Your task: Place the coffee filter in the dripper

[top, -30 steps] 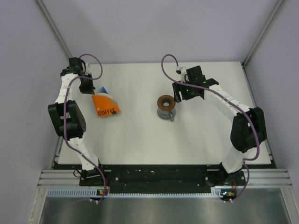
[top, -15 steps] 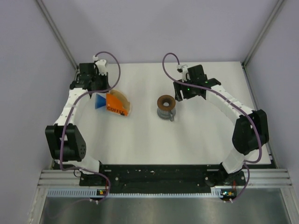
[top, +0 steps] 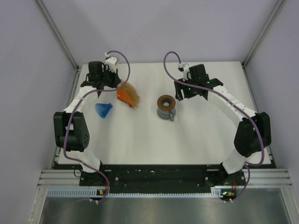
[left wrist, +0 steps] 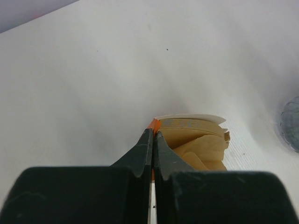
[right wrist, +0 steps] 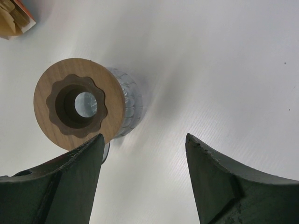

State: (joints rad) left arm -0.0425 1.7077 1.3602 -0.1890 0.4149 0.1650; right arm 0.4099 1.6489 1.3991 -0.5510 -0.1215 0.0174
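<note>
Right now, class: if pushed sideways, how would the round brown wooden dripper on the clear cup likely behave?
The round brown wooden dripper looks rigid, so it probably won't flex. It overhangs the clear ribbed cup beneath, so a sideways push might tip or slide it off. Its round rim could let it roll.

Left arm and right arm: slim white links between bulky black joints; a thin purple cable loops along each; small green light near the right wrist; fingers dark, matte, wedge-shaped.
</note>
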